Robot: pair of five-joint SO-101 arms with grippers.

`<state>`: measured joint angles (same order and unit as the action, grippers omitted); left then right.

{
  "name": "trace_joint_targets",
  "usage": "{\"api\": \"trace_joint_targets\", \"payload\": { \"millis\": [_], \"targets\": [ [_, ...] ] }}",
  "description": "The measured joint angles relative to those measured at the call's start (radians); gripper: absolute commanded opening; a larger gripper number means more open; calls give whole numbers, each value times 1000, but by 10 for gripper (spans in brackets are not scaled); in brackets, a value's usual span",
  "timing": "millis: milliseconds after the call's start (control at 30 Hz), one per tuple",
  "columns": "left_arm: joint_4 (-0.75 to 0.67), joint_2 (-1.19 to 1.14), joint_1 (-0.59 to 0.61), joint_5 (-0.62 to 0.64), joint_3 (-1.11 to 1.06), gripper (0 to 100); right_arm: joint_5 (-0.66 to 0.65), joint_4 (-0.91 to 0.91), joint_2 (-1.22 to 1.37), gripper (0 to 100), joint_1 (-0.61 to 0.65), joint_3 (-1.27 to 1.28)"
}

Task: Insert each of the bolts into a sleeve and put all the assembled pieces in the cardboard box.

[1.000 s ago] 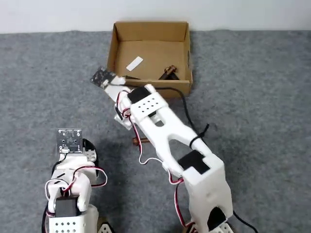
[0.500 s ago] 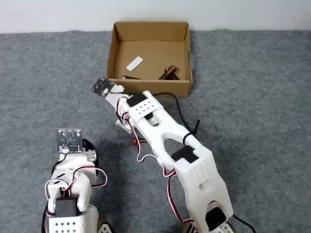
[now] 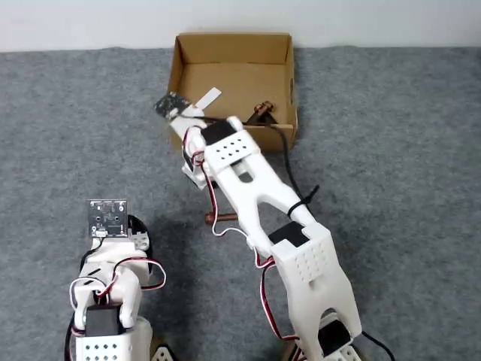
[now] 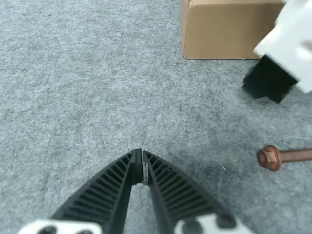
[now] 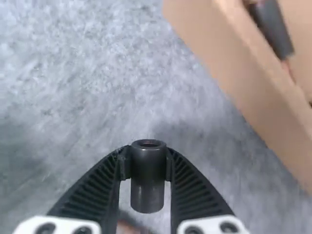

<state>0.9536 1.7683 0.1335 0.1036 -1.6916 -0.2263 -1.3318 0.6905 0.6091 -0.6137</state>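
A black sleeve point(image 5: 146, 181) stands upright between the fingers of my right gripper point(image 5: 146, 165), which is shut on it just above the grey carpet, close to the front wall of the cardboard box point(image 5: 229, 73). From above, the right arm point(image 3: 233, 158) stretches to the box point(image 3: 279, 136) and covers its own gripper. A copper bolt point(image 3: 220, 218) lies on the carpet beside that arm; its hex head point(image 4: 269, 157) faces my left gripper point(image 4: 141, 157), which is shut and empty, low over the carpet. Assembled pieces point(image 3: 263, 111) lie inside the box.
A white label point(image 3: 208, 98) lies on the box floor. A black cable point(image 3: 297, 192) trails along the right arm. Open grey carpet spreads to the left and right of both arms. The left arm point(image 3: 113, 263) sits at the near left.
The right gripper has closed on the sleeve by the box's front left corner. The bolt on the carpet is more exposed. The left arm has kept still.
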Motion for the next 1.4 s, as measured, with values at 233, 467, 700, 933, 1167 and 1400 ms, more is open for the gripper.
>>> {"api": "trace_joint_targets", "payload": {
  "millis": [233, 467, 700, 933, 1167, 1400],
  "targets": [
    [0, 0, -51, 0, 0, 8, 209, -259, -84, 8, 0, -120],
    [9, 0, -52, 0, 0, 8, 437, -420, -193, 8, -32, -127],
    [31, 0, -61, -52, 32, 6, 505, -422, -367, 8, -112, -87],
    [207, 0, -144, -60, 135, 6, 563, -422, -658, 8, -209, 250],
    [213, -94, -158, -61, 189, 6, 598, -422, -913, 8, -358, 562],
    [230, -526, -227, 104, 509, 6, 600, -422, -1120, 8, -440, 740]
  ]
}}
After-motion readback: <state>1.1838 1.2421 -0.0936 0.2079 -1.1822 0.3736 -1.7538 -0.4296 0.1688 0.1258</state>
